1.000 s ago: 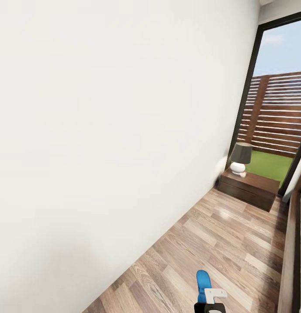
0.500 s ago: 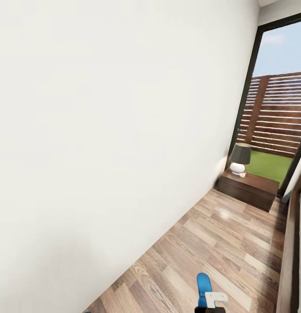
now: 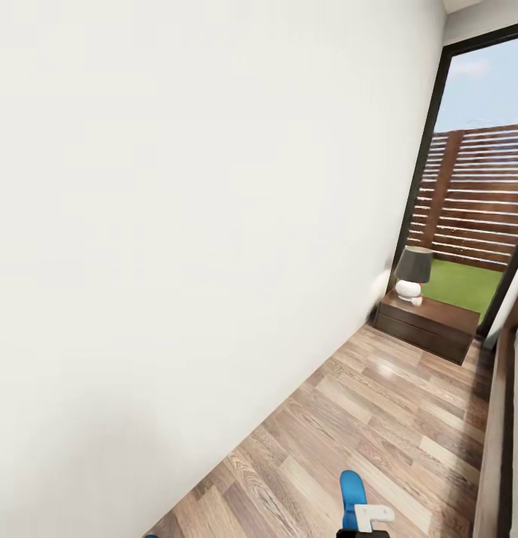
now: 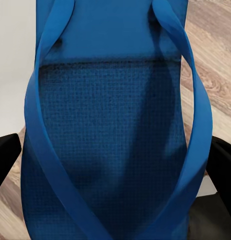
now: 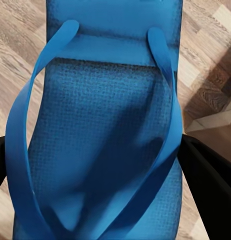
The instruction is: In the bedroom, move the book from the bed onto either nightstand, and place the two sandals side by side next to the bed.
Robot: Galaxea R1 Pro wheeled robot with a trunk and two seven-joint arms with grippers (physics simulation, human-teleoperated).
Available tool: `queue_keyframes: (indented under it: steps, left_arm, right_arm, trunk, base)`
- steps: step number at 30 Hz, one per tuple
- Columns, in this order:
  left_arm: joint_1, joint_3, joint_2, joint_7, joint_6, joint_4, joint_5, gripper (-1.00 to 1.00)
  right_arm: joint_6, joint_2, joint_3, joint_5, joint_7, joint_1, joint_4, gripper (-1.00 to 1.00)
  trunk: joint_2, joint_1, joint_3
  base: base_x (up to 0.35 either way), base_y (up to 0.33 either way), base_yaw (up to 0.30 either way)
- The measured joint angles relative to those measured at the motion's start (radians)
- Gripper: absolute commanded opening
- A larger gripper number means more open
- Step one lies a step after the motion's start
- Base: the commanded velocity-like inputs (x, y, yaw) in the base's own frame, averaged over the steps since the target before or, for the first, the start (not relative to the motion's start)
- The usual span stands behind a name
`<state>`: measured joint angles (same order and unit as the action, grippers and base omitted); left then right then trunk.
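Note:
Two bright-blue sandals are held up, one in each gripper. In the left wrist view one sandal [image 4: 110,150] lies face-up with its straps showing, and my left gripper [image 4: 115,170] is shut on it, a black finger [image 4: 5,162] at each side. The right wrist view has the other sandal [image 5: 103,140] clamped the same way by my right gripper [image 5: 95,170]. In the head view that sandal [image 3: 350,493] juts up at the bottom edge over the wood floor. A dark-brown nightstand [image 3: 438,329] stands far ahead by the window. The bed [image 3: 504,441] edge runs along the right. The book is out of view.
A white wall [image 3: 176,261] closes off the left side of a narrow strip of wood-plank floor [image 3: 378,418]. A lamp [image 3: 412,273] with a dark shade stands on the nightstand. Behind it a tall black-framed window [image 3: 475,202] looks onto a slatted fence and grass.
The head view has crept slightly, so the sandal at the bottom edge sits a little lower in the picture. Both grippers still hold their sandals.

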<state>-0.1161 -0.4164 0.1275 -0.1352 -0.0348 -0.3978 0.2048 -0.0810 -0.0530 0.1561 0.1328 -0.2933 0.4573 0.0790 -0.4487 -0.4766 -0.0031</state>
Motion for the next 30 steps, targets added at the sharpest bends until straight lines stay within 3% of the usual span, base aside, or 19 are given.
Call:
queue_keyframes:
  steps: [7, 30]
  left_arm:
    - [0.000, 0.000, 0.000, 0.000, -0.001, 0.000, 0.001, -1.00]
    - [0.000, 0.001, 0.000, 0.002, -0.016, 0.002, 0.002, -1.00]
  right_arm:
    - [-0.001, 0.007, 0.000, 0.000, 0.000, -0.001, 0.002, -1.00]
    - [-0.003, 0.015, 0.001, -0.001, 0.000, -0.025, 0.005, -1.00]
  trunk:
    - [0.049, 0.027, 0.022]
    - [0.049, 0.027, 0.022]
  base:
    - [0.000, 0.000, 0.000]
    - [0.000, 0.000, 0.000]
